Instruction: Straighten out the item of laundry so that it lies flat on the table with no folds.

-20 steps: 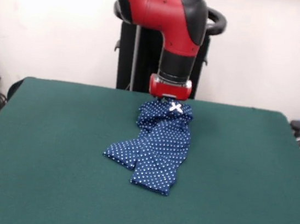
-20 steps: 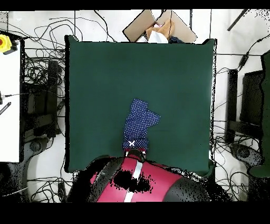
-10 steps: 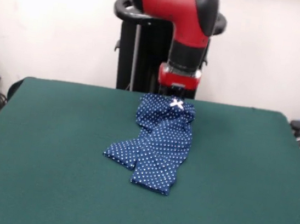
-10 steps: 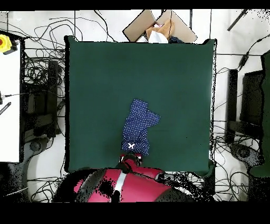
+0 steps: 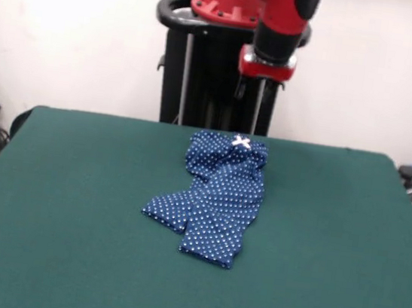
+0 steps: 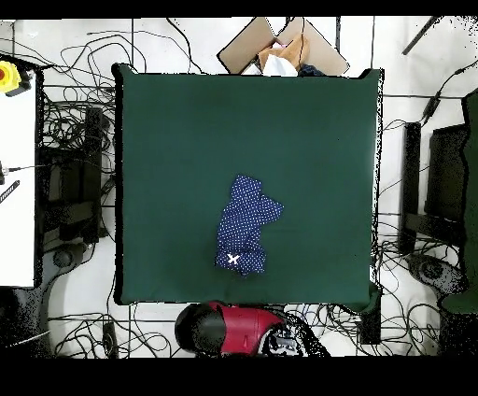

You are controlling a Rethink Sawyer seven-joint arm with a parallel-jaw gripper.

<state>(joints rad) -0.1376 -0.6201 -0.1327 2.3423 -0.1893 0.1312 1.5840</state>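
Note:
The navy-blue polka-dot trousers (image 5: pixel 215 201) lie crumpled on the green table (image 5: pixel 68 219), towards its far middle. Their waistband with the small pink-white bow (image 5: pixel 242 141) is at the far end, and the folded legs spread towards the front left. In the overhead view the trousers (image 6: pixel 243 224) lie near the table's (image 6: pixel 308 140) bottom edge, with the bow (image 6: pixel 232 258) at the lower end. My gripper (image 5: pixel 254 92) hangs empty above and behind the waistband, clear of the cloth, dark against the black pedestal. The arm (image 6: pixel 229 329) shows below the table's edge in the overhead view.
The black pedestal (image 5: pixel 209 71) stands behind the table's far edge. An open cardboard box (image 6: pixel 280 47) sits beyond the table's top edge in the overhead view. Cables lie on the floor around it, and a white bench (image 6: pixel 19 187) stands at the left.
My gripper has let go of the waistband and risen up and back, off the table. The waistband has settled onto the cloth. The trousers have otherwise stayed in place.

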